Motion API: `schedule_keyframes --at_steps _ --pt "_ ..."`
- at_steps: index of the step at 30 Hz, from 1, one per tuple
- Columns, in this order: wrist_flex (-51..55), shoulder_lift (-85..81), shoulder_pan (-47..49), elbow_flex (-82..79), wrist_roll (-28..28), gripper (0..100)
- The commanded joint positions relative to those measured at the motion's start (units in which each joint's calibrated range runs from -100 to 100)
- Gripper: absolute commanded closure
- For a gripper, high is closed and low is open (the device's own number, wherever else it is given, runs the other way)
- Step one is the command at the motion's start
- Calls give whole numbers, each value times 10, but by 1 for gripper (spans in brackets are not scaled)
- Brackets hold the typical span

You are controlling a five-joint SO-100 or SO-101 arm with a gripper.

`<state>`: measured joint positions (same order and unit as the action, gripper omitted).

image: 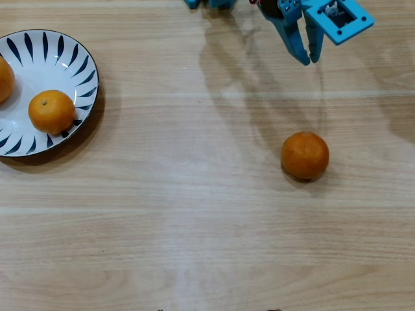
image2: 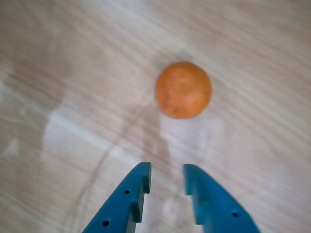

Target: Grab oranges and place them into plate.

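With two oranges already on the plate (image: 84,61) at the far left of the overhead view, only one orange (image: 305,155) left out on the bare worktop (image: 194,227), right of the middle. One placed orange (image: 52,111) resting on the plate's right part near the rim, the other (image: 5,79) cut by the left edge of the picture, so only a slice visible. Both well inside the dark edge, probably set there so as not to roll off.

Blue hand (image: 310,59) up at the far edge of the overhead view, well right of the middle, tips pointing toward the near side, in the direction of the lone orange. Empty, holding nothing. In the wrist view the two fingers (image2: 138,187) apart by a small gap, with bare wood showing between them, so slightly open but not wide. Same orange (image2: 183,90) there, ahead of the tips and well apart from them, almost in line with the gap, only slightly to the right.

Judging from this, two thirds of the job done and an approach to the last orange in hand. Gap looking narrower than the fruit, so likely to need more opening before any descent. Round fruit on smooth wood, free to roll if nudged from one side; best taken with one finger on each side, then carried the long way left to the plate.
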<state>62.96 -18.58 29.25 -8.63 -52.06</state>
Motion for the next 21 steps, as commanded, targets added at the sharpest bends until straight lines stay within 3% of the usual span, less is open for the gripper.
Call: schedule_keyframes --at_steps 1,7,14,21 --pt "-2 34 23 42 -16 79" --pt "-13 97 21 70 -17 72" --pt "-96 151 28 77 -20 58" --pt "-111 220 44 96 -73 56"
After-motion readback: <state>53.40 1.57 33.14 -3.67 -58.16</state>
